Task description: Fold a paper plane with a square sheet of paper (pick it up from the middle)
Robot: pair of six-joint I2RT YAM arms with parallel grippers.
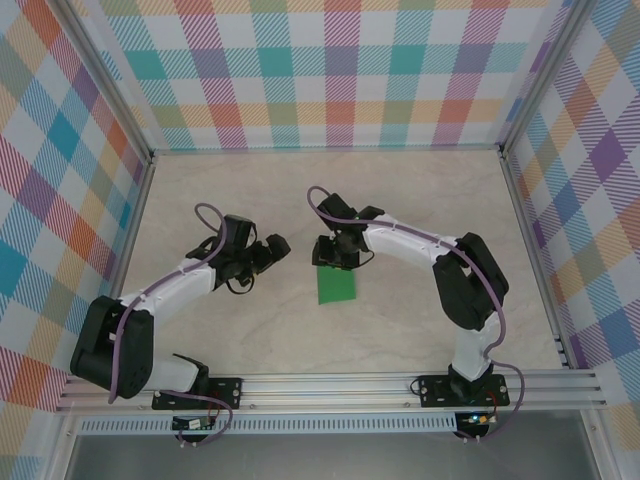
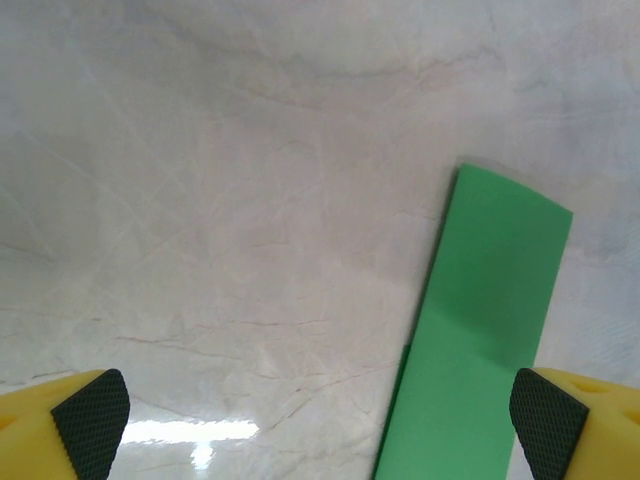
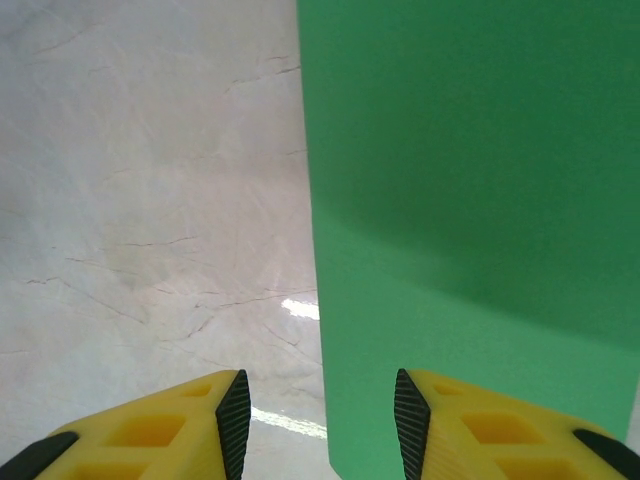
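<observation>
Both pairs of jaws are standing open and gripping nothing. The left gripper (image 2: 320, 425) is spreading its yellow fingers (image 2: 45, 430) wide apart, while the right gripper (image 3: 322, 420) is showing a narrower gap between its black pads (image 3: 236, 415). The sheet of paper (image 1: 338, 288) is lying flat on the pale marbled table (image 1: 230, 190), slightly right of centre, looking like a folded rectangle rather than a square. In the top view the right gripper is hovering over the paper's far end, and the left gripper is hanging to the left of that end, apart from the green. From the right wrist, the paper's edge is running between the fingertips, one finger over green and the other over bare table. From the left wrist, a darker under-layer is peeking out along one long edge.
</observation>
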